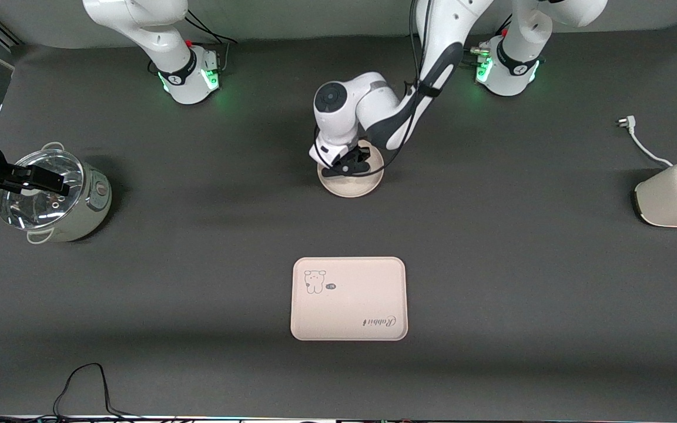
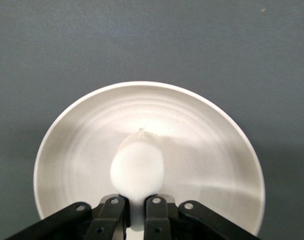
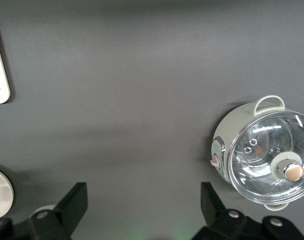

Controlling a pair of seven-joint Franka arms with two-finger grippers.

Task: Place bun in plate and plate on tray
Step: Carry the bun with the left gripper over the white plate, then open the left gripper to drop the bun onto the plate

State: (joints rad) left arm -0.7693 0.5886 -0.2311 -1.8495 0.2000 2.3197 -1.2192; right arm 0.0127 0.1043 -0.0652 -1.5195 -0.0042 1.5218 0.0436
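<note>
- Cream plate (image 1: 351, 187) sits on the dark grey tabletop (image 1: 491, 247), about midway between the two arms' ends and farther from the front camera than the tray (image 1: 348, 298).
- Off-white bun (image 2: 137, 169) lies inside the plate, near the middle of the dish; the left wrist view shows it smooth and rounded, with a small peak on its top.
- Left tool (image 1: 349, 165) is down over the plate, its black fingers (image 2: 111, 216) set narrow with the bun's lower end showing in the slim gap between them; whether they press on the bun cannot be told.
- Rectangular tray lies flat on the tabletop, nearer to the front camera than the plate and well apart from it, with a small cartoon animal print at one corner and "Rabbit" script at the corner diagonal to it.
- Right tool (image 1: 36, 180) hangs over the glass-lidded cooking pot (image 1: 53, 195) at the right arm's end of the tabletop, and that arm waits; the right wrist view shows its fingers (image 3: 71, 205) spread wide with nothing between them.
- White toaster (image 1: 676, 194) stands at the left arm's end of the tabletop, with its white cord and plug (image 1: 638, 141) trailing toward the arm bases.
</note>
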